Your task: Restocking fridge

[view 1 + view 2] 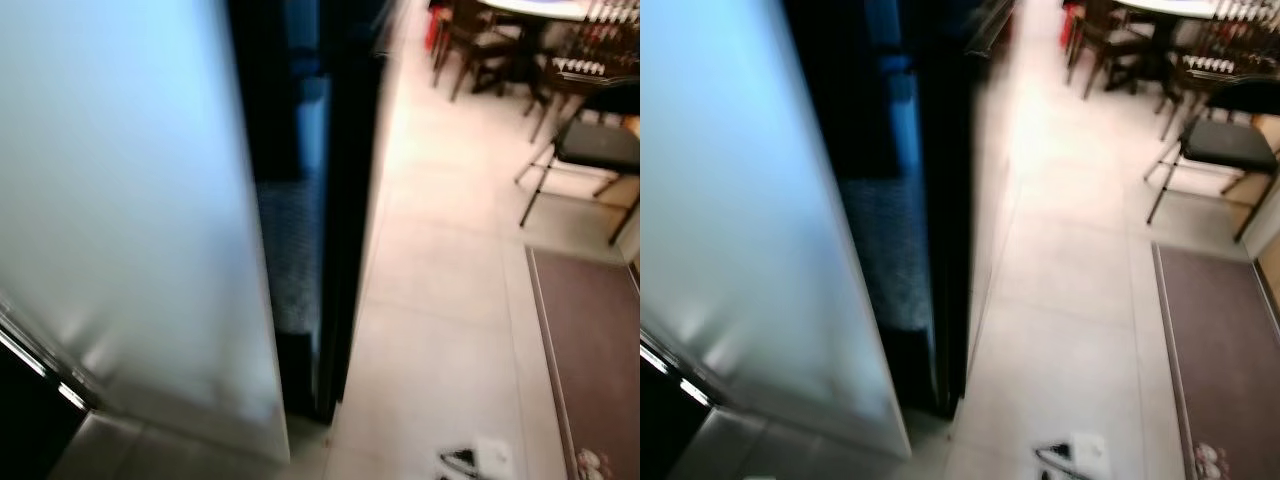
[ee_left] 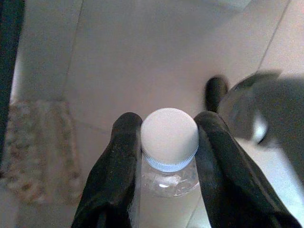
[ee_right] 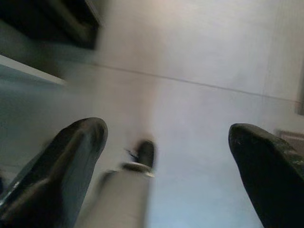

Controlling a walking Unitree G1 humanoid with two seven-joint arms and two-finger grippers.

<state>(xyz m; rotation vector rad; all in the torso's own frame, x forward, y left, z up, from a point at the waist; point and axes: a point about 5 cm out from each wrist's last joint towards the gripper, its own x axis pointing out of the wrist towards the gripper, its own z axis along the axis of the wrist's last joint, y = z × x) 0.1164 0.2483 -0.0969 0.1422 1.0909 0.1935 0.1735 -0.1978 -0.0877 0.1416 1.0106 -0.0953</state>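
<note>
- Fridge door, pale and blurred, fills the left of the head frames; a dark gap runs down its right edge.
- Left end effector is clenched on a clear bottle at the neck, white cap between the fingers, at lower centre of the wrist frame above the tiled floor.
- Right end effector is released, fingers wide apart over the floor.
- Chairs stand at upper right, and a mat lies at lower right.

pale tiled floor — brown mat
</note>
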